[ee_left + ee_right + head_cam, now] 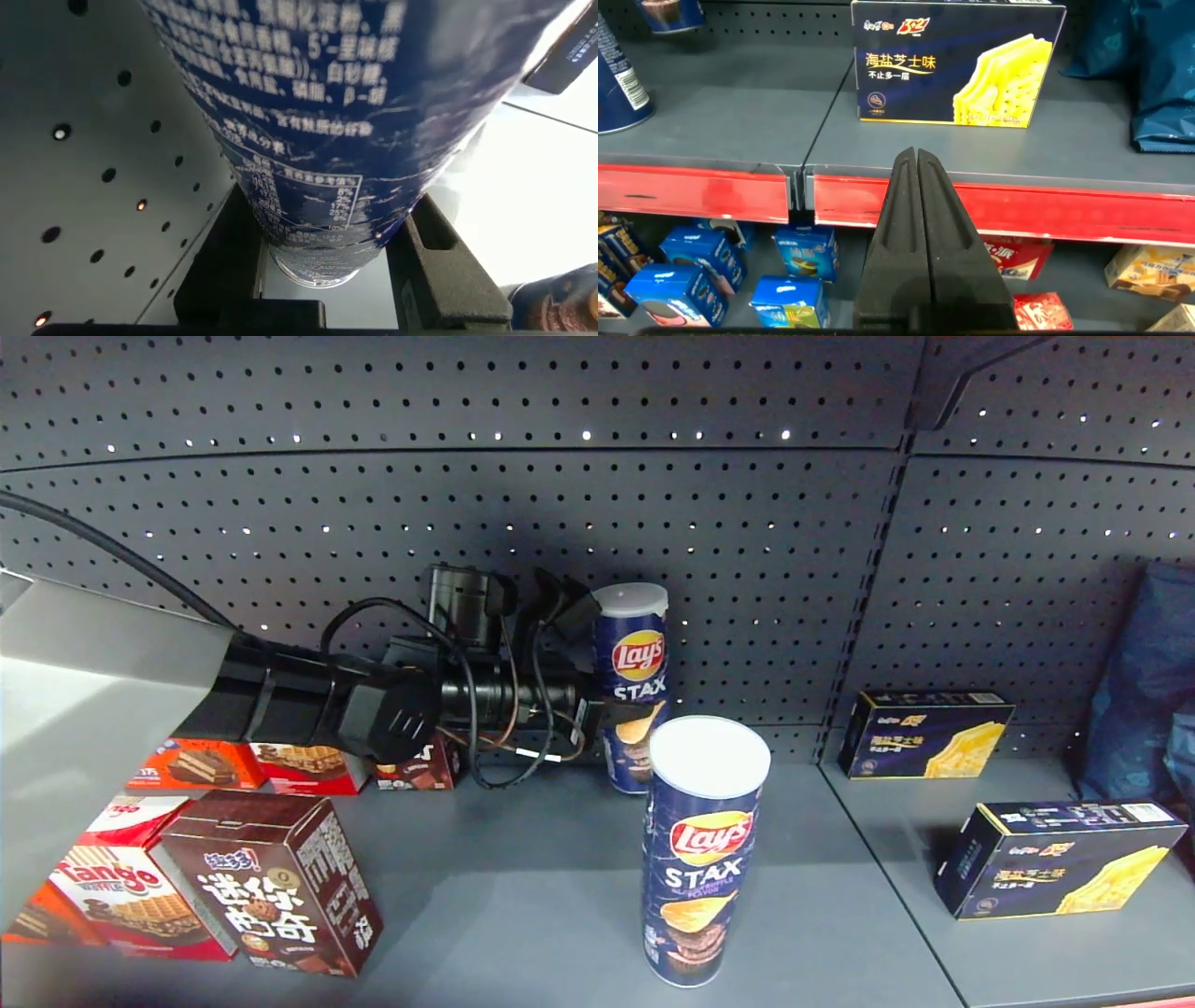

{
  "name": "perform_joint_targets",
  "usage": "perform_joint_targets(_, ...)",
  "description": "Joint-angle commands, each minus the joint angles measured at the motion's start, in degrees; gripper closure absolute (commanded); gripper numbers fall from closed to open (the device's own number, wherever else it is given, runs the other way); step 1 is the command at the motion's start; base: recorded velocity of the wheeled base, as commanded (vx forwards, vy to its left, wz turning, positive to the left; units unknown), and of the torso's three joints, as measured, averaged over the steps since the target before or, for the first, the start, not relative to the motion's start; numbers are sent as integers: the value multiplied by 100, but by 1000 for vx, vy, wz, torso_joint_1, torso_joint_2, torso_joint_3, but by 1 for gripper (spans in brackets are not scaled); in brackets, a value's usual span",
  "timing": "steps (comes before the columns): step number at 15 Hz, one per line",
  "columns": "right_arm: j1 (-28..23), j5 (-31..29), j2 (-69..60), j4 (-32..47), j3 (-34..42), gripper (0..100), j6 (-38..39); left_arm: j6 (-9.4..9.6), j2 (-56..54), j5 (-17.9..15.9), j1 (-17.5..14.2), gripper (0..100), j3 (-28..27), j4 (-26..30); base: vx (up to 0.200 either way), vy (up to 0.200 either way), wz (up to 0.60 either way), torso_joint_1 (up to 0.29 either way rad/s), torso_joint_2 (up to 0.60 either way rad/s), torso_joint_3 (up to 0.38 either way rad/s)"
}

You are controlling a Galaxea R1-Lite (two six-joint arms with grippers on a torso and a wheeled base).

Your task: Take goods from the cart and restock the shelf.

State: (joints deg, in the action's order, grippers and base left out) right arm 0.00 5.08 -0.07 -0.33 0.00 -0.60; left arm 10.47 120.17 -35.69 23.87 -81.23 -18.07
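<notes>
Chip can upright at back of shelf, behind second can, clamped in my left gripper. I'd seat its base flat before letting go, then back out straight, clear of the second can. Right gripper pinched closed, empty.

Head view down onto shelf, left wrist tight against can, right wrist facing shelf front

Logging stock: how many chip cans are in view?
2. The front can stands near the shelf edge; the back can, by the pegboard, is in the left tool.
</notes>
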Motion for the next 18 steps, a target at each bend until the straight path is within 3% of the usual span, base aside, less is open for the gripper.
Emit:
perform_joint_targets(1,0,1,7,-2,0,100,-2,-1,32,1,-14,100,-25,-4,0,0,0,0,0,0)
perform_joint_targets(5,0,1,7,-2,0,100,-2,16,41,1,-14,100,-60,146,0,0,0,0,0,0)
perform_joint_targets(6,0,1,7,-2,0,100,-2,104,50,1,-14,100,-69,286,0,0,0,0,0,0)
perform_joint_targets(7,0,10,7,-2,0,100,-2,447,41,-8,-23,100,-69,532,0,0,0,0,0,0)
perform_joint_targets(9,0,1,7,-2,0,100,-2,781,50,-17,-23,100,-183,893,0,0,0,0,0,0)
perform_joint_targets(18,9,1,7,-2,0,100,-2,781,199,-8,65,100,-245,884,0,0,0,0,0,0)
